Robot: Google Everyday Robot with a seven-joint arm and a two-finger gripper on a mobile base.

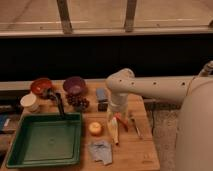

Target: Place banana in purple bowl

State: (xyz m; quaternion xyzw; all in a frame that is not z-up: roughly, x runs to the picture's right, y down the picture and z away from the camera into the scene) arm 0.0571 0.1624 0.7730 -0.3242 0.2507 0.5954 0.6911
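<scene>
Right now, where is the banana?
In the camera view, the banana lies right of centre between the round yellow fruit and the carrot, beneath the end effector.
</scene>
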